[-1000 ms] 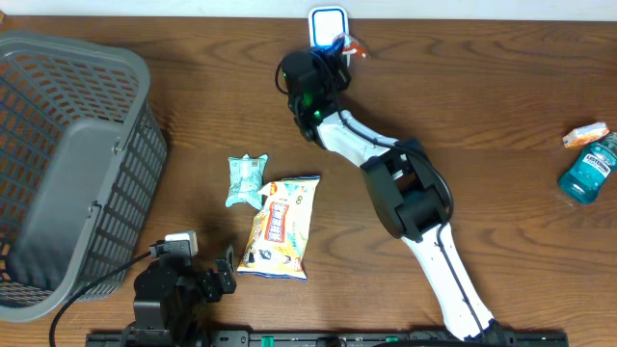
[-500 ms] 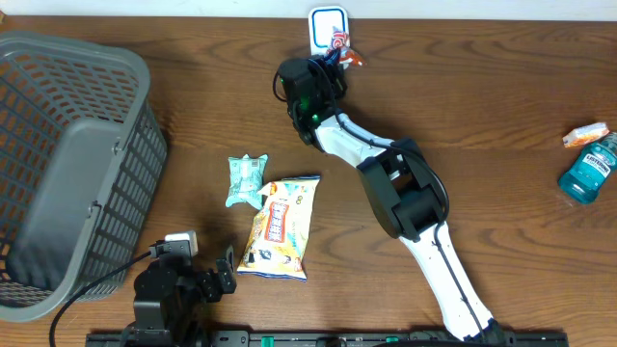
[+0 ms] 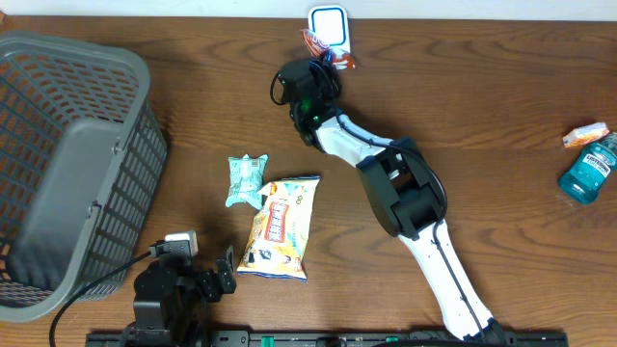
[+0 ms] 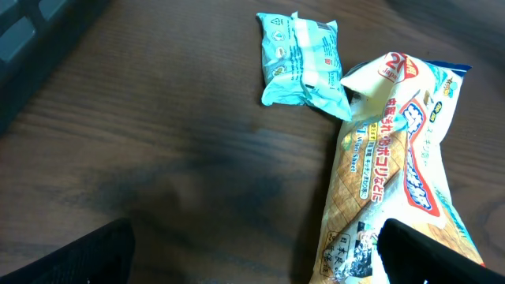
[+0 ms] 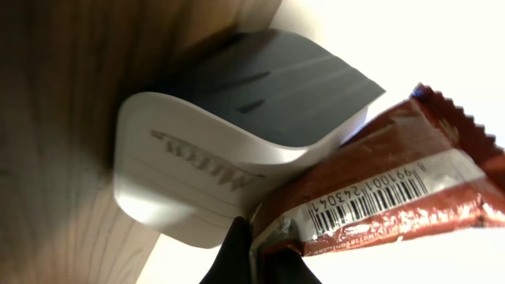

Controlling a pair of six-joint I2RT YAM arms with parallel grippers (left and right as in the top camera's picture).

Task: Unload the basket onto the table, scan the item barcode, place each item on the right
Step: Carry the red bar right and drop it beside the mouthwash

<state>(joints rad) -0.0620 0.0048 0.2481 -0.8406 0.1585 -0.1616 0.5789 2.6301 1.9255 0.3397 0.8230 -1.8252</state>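
My right gripper (image 3: 323, 58) is at the far middle of the table, shut on a red-brown wrapped snack (image 3: 311, 40). In the right wrist view the snack (image 5: 394, 189) shows its white barcode label (image 5: 367, 207) just beside the white and grey scanner (image 5: 229, 134). The gripper (image 5: 252, 248) pinches the wrapper's end. From overhead the scanner (image 3: 329, 21) stands at the table's back edge, right behind the snack. My left gripper (image 3: 207, 280) rests open near the front left, with nothing between its fingers (image 4: 87, 252).
A grey basket (image 3: 77, 164) fills the left side. A teal packet (image 3: 247, 179) and a yellow snack bag (image 3: 280, 226) lie mid-table; the bag (image 4: 394, 173) reaches my left gripper's right finger. A blue bottle (image 3: 586, 172) and an orange packet (image 3: 585, 134) sit at far right.
The right gripper has swung the red-brown snack leftward across the front of the scanner. The left arm has not moved.
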